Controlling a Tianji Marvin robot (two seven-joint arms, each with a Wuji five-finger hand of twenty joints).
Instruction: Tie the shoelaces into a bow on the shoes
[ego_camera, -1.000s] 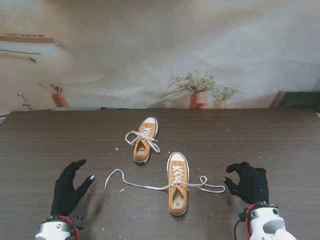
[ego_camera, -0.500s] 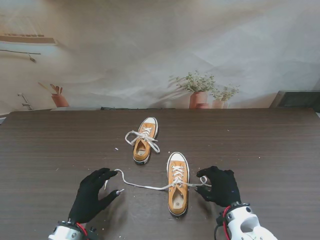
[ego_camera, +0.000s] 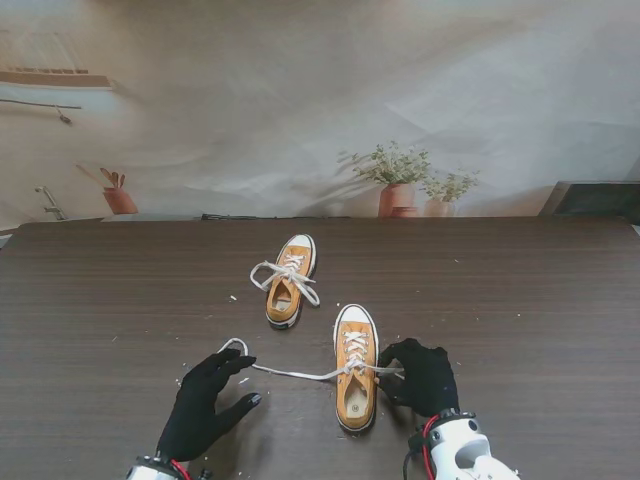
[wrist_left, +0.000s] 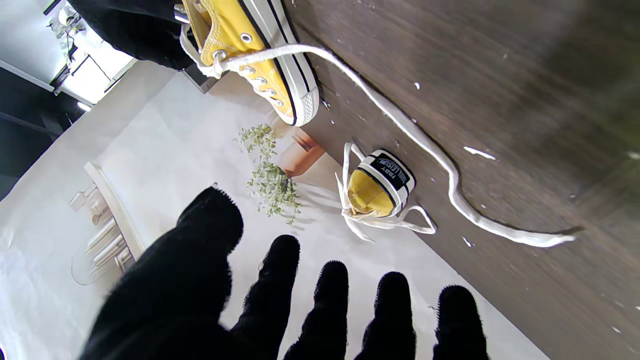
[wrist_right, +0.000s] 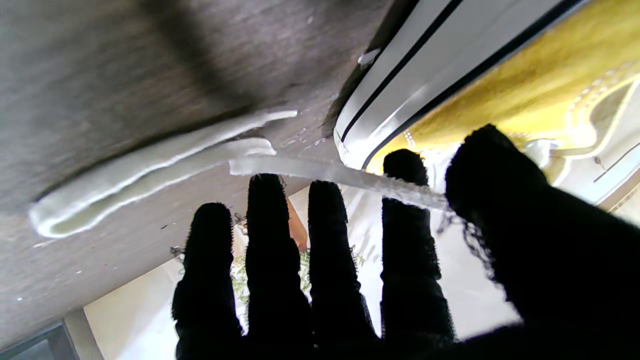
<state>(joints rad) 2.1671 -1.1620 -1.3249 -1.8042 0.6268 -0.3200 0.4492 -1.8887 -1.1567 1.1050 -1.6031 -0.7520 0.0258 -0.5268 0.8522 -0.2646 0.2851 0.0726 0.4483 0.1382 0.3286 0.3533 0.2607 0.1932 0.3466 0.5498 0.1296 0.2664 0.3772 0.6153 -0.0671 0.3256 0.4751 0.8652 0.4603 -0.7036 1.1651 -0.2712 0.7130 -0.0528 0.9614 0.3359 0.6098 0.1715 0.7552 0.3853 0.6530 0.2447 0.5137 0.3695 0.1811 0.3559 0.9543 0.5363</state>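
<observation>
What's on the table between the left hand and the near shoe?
In the stand view, only the shoe's left lace crosses that stretch, running over bare table from the near shoe to the left hand.

Left hand (ego_camera: 205, 405): moved in from the table's 7 o'clock corner toward centre; fingertips now at the looped end of the left lace (ego_camera: 290, 372), fingers spread.
Right hand (ego_camera: 420, 376): moved in from 5 o'clock; now against the near shoe (ego_camera: 356, 368), over the right lace (wrist_right: 150, 165), whose loop is covered; possibly touching it.
</observation>
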